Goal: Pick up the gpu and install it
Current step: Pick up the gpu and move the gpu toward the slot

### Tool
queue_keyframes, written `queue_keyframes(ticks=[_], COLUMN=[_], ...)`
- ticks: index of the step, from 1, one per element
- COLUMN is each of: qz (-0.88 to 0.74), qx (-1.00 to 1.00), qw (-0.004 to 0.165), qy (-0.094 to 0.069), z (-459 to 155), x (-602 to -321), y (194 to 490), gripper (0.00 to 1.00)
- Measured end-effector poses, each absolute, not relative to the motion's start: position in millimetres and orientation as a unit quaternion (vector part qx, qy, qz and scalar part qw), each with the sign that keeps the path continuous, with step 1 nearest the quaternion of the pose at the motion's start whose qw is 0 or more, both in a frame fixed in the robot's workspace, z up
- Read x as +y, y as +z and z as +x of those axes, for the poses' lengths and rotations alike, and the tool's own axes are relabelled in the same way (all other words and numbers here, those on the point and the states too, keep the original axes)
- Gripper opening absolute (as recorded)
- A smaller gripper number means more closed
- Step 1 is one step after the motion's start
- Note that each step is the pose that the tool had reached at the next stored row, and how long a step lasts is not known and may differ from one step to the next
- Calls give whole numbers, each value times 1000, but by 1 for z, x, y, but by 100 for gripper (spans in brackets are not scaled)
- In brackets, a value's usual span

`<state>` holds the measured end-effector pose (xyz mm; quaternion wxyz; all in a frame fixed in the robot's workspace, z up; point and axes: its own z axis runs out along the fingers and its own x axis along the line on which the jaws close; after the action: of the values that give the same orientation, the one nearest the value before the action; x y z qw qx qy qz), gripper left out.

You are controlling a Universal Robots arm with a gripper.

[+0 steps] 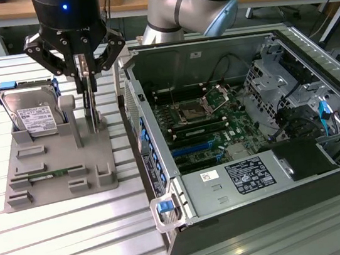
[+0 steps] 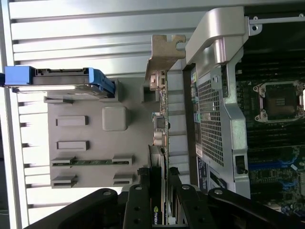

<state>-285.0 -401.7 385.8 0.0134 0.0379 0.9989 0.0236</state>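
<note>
The gpu [image 1: 92, 110] is a thin dark card standing on edge in the grey holder [image 1: 54, 158] at the exterior view's left. My gripper [image 1: 86, 82] comes straight down over it, its two fingers pressed against the card's upper edge, shut on it. The wrist view looks along the gpu [image 2: 159, 138], with its silver bracket [image 2: 164, 50] at the far end and my gripper [image 2: 158, 193] clamped on either side of the near end. The card's lower edge still sits at the holder.
A silver hard drive [image 1: 33, 112] with blue rails leans in the holder beside the gpu, and a green memory stick [image 1: 49, 175] lies in a slot. The open computer case [image 1: 229, 186] stands close by at the exterior view's right, motherboard [image 1: 211, 125] exposed. Its side wall [image 2: 212, 119] is near the card.
</note>
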Motion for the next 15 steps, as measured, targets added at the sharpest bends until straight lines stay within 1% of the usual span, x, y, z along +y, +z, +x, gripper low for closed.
queue_keyframes(ticks=[15], qz=[38], qx=[999], qw=[13], qy=[24], z=[-285], x=[-402], y=[393], gripper=[26])
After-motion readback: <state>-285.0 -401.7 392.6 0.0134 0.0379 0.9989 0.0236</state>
